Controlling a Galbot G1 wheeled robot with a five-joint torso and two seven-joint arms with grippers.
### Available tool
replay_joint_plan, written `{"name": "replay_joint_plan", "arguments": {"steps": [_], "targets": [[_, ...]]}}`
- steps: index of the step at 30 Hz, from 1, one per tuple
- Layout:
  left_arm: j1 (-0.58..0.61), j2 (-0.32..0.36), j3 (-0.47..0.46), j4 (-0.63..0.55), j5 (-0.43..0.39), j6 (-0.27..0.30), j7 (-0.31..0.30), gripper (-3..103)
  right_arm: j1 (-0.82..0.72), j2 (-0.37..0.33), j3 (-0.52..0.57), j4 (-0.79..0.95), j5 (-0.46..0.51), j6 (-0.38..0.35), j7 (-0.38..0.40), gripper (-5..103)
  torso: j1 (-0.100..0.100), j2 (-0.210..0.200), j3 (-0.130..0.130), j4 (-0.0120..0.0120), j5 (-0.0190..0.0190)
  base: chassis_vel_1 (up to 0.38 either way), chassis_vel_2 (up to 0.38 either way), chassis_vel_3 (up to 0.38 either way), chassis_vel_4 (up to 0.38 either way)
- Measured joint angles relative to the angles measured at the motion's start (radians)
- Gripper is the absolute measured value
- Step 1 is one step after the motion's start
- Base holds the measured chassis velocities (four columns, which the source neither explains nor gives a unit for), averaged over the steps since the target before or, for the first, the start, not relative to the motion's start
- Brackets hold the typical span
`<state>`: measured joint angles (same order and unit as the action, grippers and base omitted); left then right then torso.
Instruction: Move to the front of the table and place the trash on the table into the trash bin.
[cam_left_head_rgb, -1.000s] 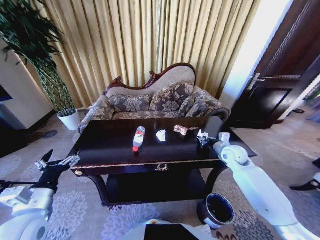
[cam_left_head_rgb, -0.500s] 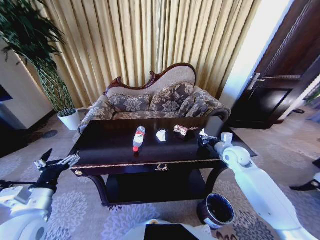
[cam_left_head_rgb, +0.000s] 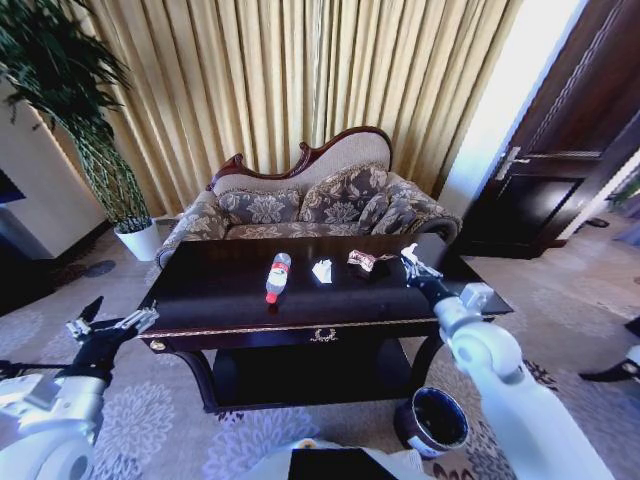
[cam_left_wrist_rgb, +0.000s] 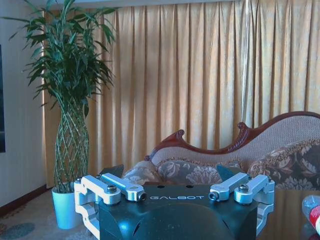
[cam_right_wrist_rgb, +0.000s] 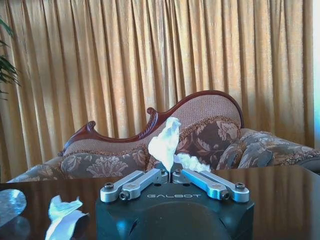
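Since a second ago we're lifting our right gripper (cam_left_head_rgb: 411, 257) up off the worktop (cam_left_head_rgb: 220, 290), and its fingers (cam_right_wrist_rgb: 142, 181) are pinching together on a crumpled white paper (cam_right_wrist_rgb: 165, 141) that's sticking up between them. We're holding it over the right end of the worktop, near the sofa (cam_left_head_rgb: 310, 200) side. On the worktop we're seeing the clear bottle (cam_left_head_rgb: 277, 276) lying on its side around the middle, another white paper scrap (cam_left_head_rgb: 322, 270) just to its right, then the reddish-white wrapper (cam_left_head_rgb: 361, 261). Our trash bin (cam_left_head_rgb: 434, 421) is sitting on the carpet by the front right corner. We're keeping our left gripper (cam_left_head_rgb: 108, 325) parked off the left end, fingers (cam_left_wrist_rgb: 116, 186) spread apart.
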<state>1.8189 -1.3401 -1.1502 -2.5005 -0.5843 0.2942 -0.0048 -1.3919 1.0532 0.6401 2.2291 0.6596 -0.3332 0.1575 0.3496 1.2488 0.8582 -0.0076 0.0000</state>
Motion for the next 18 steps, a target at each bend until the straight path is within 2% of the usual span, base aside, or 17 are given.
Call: {"name": "replay_joint_plan", "arguments": {"steps": [5, 18], "targets": [[0.003, 0.003, -0.011, 0.0, -0.007, -0.001, 0.0, 100, -0.079, 0.05, 0.008, 0.074, -0.035, 0.001, 0.006, 0, 0.0, 0.0, 0.0, 0.0, -0.0003, 0.0, 0.0, 0.0, 0.0], [0.003, 0.009, -0.018, 0.0, -0.019, 0.0, 0.001, 100, -0.146, 0.085, 0.024, 0.137, -0.067, -0.014, 0.008, 0, 0.0, 0.0, 0.0, 0.0001, -0.0001, 0.0, 0.0, 0.0, 0.0]]}}
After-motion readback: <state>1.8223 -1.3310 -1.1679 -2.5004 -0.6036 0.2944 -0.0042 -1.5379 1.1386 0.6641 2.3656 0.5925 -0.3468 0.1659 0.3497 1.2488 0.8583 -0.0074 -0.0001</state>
